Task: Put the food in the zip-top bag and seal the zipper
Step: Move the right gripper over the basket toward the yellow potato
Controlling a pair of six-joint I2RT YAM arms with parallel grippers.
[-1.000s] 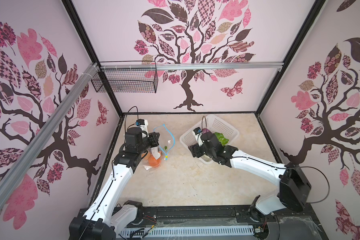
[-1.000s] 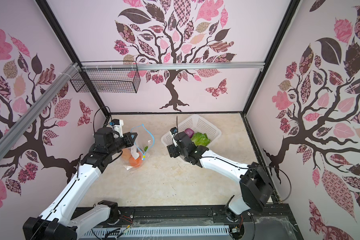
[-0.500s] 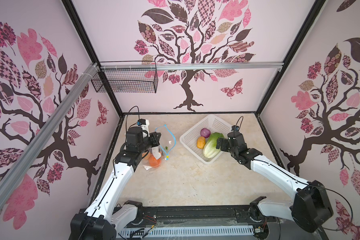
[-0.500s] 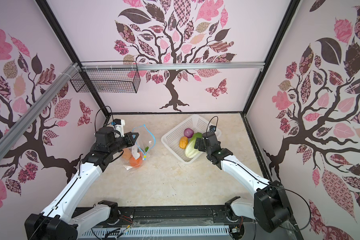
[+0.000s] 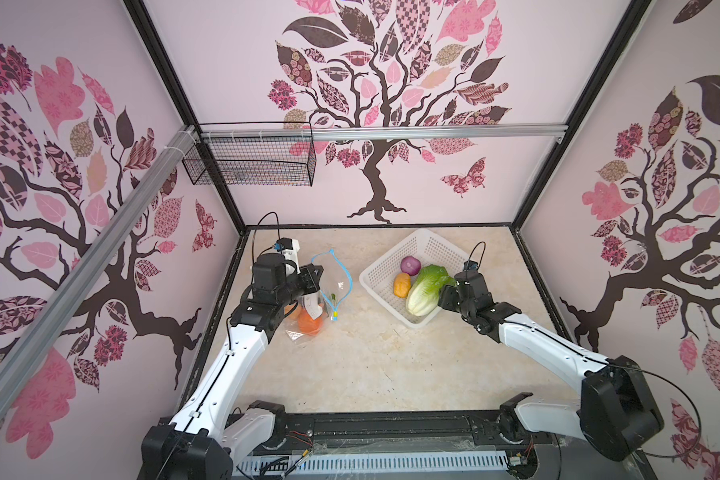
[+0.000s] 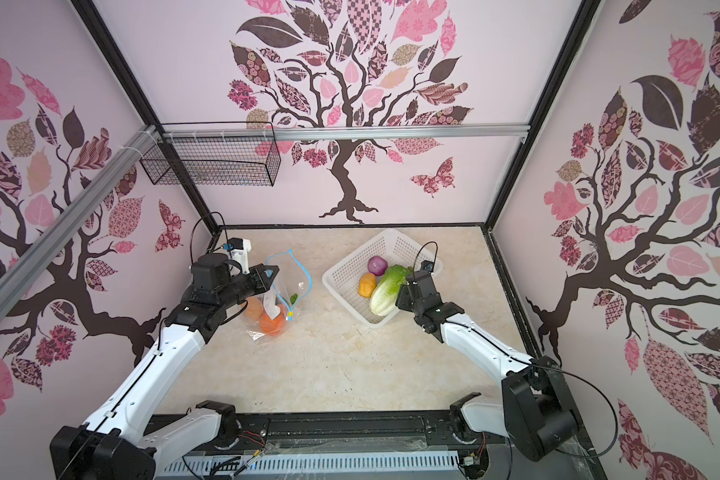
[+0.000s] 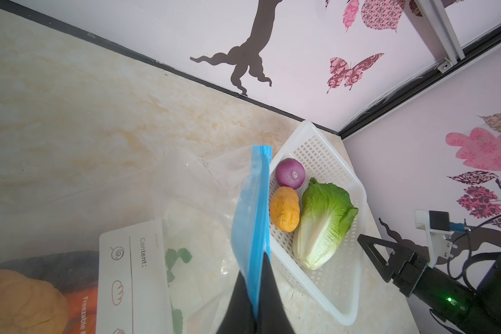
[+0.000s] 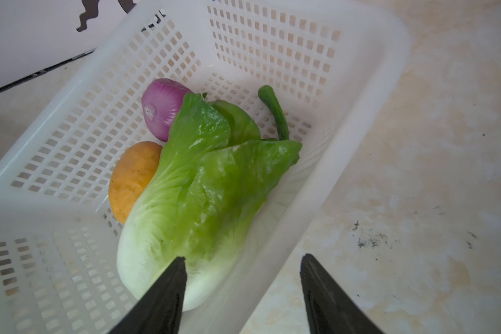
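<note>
Clamping the blue zipper [image 7: 253, 219] tight between the left jaws, holding the bag [image 5: 331, 291] upright on the left of the table [image 5: 371, 357] — mouth gaping as a blue loop in both top views. Carrying low inside the clear plastic an orange pumpkin [image 5: 308, 323] and a green sprig [image 7: 178, 256], partly behind a white label [image 7: 128, 274]. Cradling, further right and well apart from the bag, an onion [image 5: 410, 264], a potato [image 5: 402, 284] and a cabbage [image 5: 425, 289] packed together in the white basket [image 5: 431, 249], with a green stemmed piece [image 8: 275, 115] tucked behind the cabbage. Hovering at the basket's near right wall with the right jaws spread apart, gripping nothing — one fingertip [image 8: 168, 283] over the cabbage's white base, the other over bare table outside the wall.
</note>
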